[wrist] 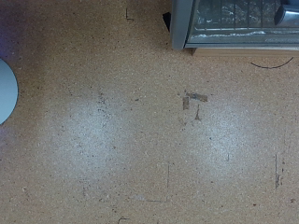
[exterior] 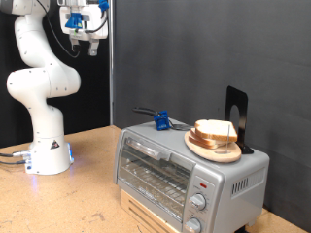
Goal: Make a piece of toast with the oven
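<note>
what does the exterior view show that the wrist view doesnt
Only the exterior view shows the gripper, raised high near the view's top left and holding nothing, the two slices of bread on a round wooden plate atop the oven, a blue clip and a black stand. Only the wrist view shows scuffed tape marks on the table. Both share the oven and the wooden table.
</note>
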Tool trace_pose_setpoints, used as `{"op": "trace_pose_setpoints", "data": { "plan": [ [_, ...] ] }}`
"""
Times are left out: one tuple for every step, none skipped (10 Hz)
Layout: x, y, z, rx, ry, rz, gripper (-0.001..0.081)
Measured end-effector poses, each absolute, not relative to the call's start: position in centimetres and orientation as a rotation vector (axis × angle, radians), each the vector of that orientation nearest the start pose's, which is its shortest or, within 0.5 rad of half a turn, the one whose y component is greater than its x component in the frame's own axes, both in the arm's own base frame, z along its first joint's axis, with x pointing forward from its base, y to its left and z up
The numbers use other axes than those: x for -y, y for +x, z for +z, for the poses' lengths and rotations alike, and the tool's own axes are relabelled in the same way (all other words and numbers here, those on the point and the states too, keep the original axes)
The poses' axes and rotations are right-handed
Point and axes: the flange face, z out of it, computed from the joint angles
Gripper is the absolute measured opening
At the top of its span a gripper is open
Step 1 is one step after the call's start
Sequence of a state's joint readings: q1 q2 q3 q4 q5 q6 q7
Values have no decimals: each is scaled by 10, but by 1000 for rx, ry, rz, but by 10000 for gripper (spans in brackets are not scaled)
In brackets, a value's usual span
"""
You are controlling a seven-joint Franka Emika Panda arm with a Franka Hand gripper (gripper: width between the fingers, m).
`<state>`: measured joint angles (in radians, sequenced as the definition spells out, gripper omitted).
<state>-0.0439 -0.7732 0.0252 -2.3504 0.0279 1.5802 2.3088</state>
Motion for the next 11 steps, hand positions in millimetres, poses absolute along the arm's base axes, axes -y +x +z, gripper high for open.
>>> {"op": "trace_pose_setpoints", "data": {
  "plan": [
    [1, 313, 591, -2789, -1371, 1, 809],
    [7, 313, 588, -2683, -1535, 1, 809],
    [20, 313, 583, -2572, -1688, -15, 809],
    [38, 316, 574, -2462, -1836, -52, 809],
    [42, 319, 566, -2360, -1956, -69, 809],
    [42, 318, 566, -2404, -1900, -61, 809],
    [37, 318, 568, -2302, -1971, -17, 809],
    [33, 319, 570, -2151, -2078, 17, 809],
    [31, 324, 571, -1990, -2176, 18, 809],
    [30, 335, 569, -1825, -2274, -15, 809],
    [31, 351, 565, -1672, -2373, -53, 809]
  ]
}}
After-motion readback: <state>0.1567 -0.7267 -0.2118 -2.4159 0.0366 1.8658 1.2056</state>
